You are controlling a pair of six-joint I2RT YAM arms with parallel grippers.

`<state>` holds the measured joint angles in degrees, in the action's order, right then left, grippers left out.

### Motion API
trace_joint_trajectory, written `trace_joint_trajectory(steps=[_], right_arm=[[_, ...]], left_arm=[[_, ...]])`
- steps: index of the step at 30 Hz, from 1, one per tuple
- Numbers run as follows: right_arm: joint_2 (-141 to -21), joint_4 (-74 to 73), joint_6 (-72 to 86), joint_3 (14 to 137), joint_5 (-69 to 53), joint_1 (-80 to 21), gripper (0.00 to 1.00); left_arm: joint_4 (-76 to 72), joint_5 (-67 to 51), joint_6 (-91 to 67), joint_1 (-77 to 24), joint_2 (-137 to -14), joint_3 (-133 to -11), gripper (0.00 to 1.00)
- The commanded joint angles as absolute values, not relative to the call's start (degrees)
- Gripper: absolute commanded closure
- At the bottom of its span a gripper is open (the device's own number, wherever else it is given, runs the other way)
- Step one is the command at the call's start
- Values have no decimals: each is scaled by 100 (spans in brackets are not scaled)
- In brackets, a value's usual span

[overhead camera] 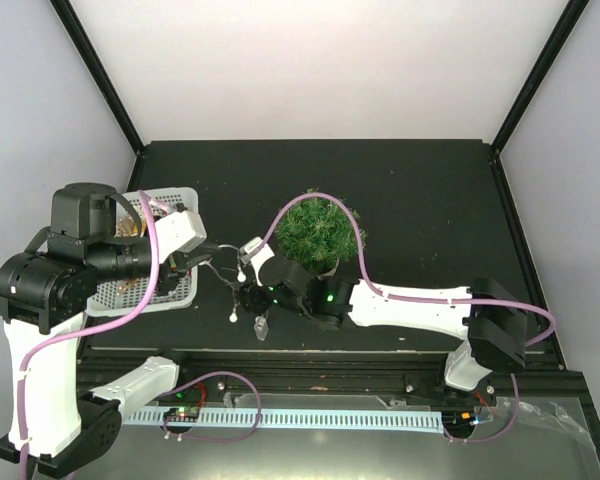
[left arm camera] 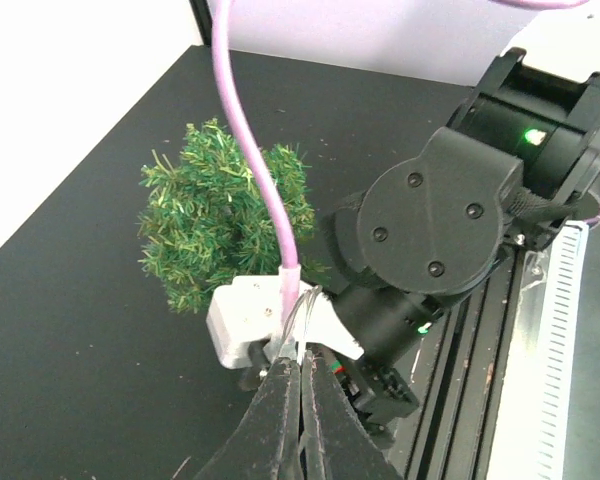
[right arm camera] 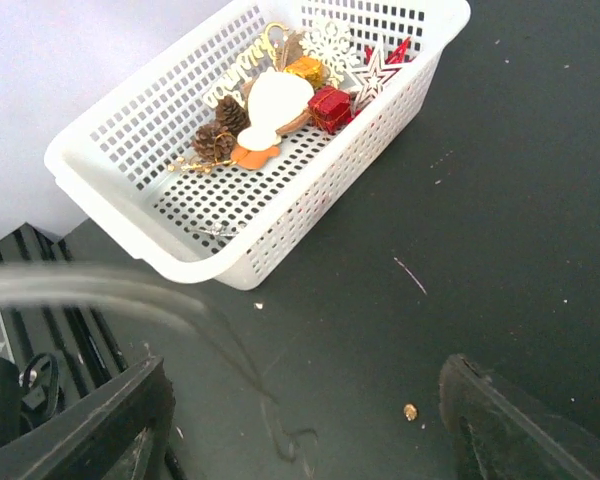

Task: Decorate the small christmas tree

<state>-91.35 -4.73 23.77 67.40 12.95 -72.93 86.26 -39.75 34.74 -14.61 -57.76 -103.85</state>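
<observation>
The small christmas tree [overhead camera: 320, 232], bushy and green, stands mid-table; in the left wrist view the small christmas tree [left arm camera: 225, 215] shows behind the right arm's wrist. My left gripper [overhead camera: 212, 258] reaches toward it from the basket side. Its fingers [left arm camera: 302, 358] are shut on a thin looped thread [left arm camera: 315, 305]. My right gripper [overhead camera: 248, 298] sits just below and left of the tree, pointing left. In its own view the right gripper [right arm camera: 302, 375] stands wide open over the dark tabletop, and the blurred thread [right arm camera: 210, 320] runs down between its fingers without touching them.
A white perforated basket [overhead camera: 170, 290] stands at the left. Seen from the right wrist, the basket [right arm camera: 130, 215] holds a pine cone [right arm camera: 215, 140], a red gift box [right arm camera: 330, 105], a star [right arm camera: 380, 65] and other ornaments. Pink cables arc over the tree.
</observation>
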Motion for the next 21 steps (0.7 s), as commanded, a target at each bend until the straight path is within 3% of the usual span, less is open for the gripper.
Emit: trace_joint_trajectory(steps=[1, 3, 7, 8, 21], right_arm=[[-9263, 141, 2482, 6803, 1505, -7319, 33], [-9220, 258, 2507, 6736, 1596, -7318, 47], [-8984, 172, 2550, 6549, 1969, -7313, 93], [-8883, 96, 2568, 6486, 2049, -7314, 98], [-6846, -1010, 2145, 5877, 1968, -7347, 99]], left_arm=[[8830, -4321, 3416, -1485, -5787, -10565, 98], [8837, -4289, 3434, -1485, -5785, -10560, 99], [8795, -4160, 3436, -1485, -5767, -10548, 99], [8750, -4118, 3430, -1485, -5752, -10533, 99], [8046, -4280, 3122, -1486, -6018, -10206, 99]])
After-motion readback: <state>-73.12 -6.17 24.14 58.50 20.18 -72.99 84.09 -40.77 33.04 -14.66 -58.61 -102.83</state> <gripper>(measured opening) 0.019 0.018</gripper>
